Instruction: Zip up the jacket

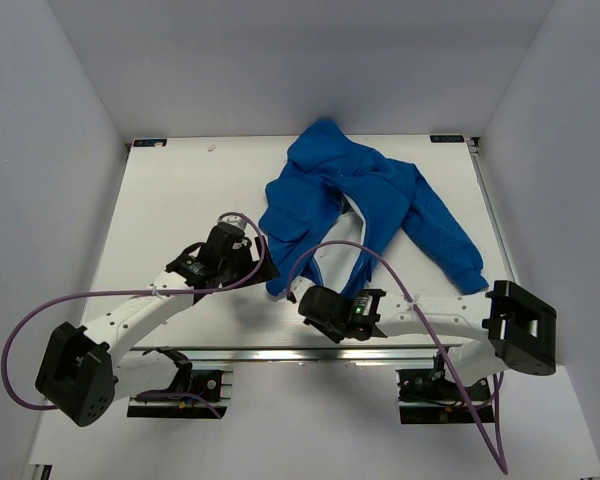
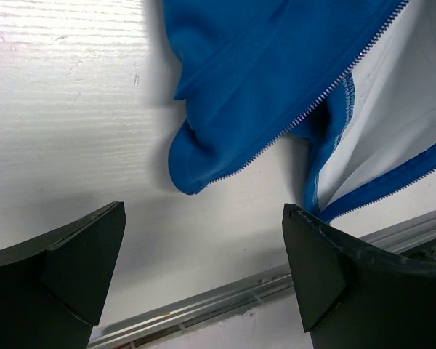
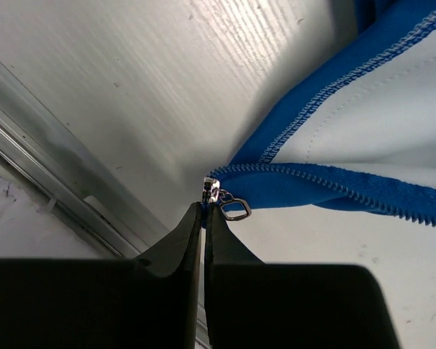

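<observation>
Blue jacket [image 1: 372, 190] lies unzipped on the white table [image 1: 170, 200], toward 1 o'clock from the table's middle in the top view. Its front panels are parted, so the pale lining [image 1: 348, 232] shows between them. One sleeve [image 1: 448, 232] runs off toward 4 o'clock and ends in a cuff near the table's right edge. The body is rumpled, with the collar end at 12 o'clock by the back wall.

In the left wrist view a line of silver zipper teeth [image 2: 312, 102] edges one blue panel, whose rounded hem corner rests on the table.

In the right wrist view the other panel's bottom corner is drawn to a point, where the zipper slider [image 3: 211, 190] sits with its ring pull [image 3: 235, 208] hanging at 4 o'clock.

The right gripper [image 3: 203, 212] has its fingers pressed flat together. Their tips pinch the base of that slider, and the corner is raised slightly off the table.

The left gripper [image 2: 203, 211] is spread as wide as it goes and grasps nothing. It hovers above bare table with the hem corner at its 12 o'clock, not touching.

An aluminium rail [image 1: 310, 353] runs along the table's near edge at 6 o'clock from the jacket. Purple cables [image 1: 20, 335] loop from both arms.
</observation>
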`<state>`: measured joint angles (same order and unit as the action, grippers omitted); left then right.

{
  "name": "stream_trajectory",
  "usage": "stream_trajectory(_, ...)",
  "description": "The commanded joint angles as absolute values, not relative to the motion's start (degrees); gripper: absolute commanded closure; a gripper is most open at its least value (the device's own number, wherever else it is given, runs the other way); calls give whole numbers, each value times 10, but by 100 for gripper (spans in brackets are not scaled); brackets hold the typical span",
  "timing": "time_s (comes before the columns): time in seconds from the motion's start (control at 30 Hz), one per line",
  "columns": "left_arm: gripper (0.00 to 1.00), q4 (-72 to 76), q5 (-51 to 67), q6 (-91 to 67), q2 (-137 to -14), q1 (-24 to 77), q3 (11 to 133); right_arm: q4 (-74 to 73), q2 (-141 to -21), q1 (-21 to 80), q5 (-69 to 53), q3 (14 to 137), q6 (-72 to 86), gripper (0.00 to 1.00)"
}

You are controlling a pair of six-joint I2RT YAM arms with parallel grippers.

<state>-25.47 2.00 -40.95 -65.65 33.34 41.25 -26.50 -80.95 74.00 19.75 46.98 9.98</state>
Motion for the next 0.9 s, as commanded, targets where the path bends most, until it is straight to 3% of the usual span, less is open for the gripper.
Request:
stream_trajectory(0.0,2,-258,11,-413,-647,336,413,-240,-820,744,164,465,97,100)
stream_trajectory(0.07,2,-258,13,-413,-657,336,419,-230,-800,744,212,462,149,97)
stream_trajectory(0.1,2,-257,17,-412,-659,335,421,-224,-774,742,217,461,158,84)
stream_trajectory(0.13,2,-256,20,-411,-663,335,424,-219,-758,737,214,461,166,51)
stream_trajectory(0.23,2,-243,39,-393,-664,335,427,-212,-684,719,212,455,200,24)
stream_trajectory(0.37,2,-230,68,-360,-671,336,434,-201,-589,636,209,445,226,19)
stream_trajectory(0.53,2,-198,135,-325,-673,337,432,-207,-548,427,206,451,210,17)
stream_trajectory(0.63,2,-182,201,-285,-686,365,453,-214,-589,339,195,484,164,16)
stream_trajectory(0.87,2,-246,48,-169,-779,594,587,-179,-778,215,70,600,-10,19)
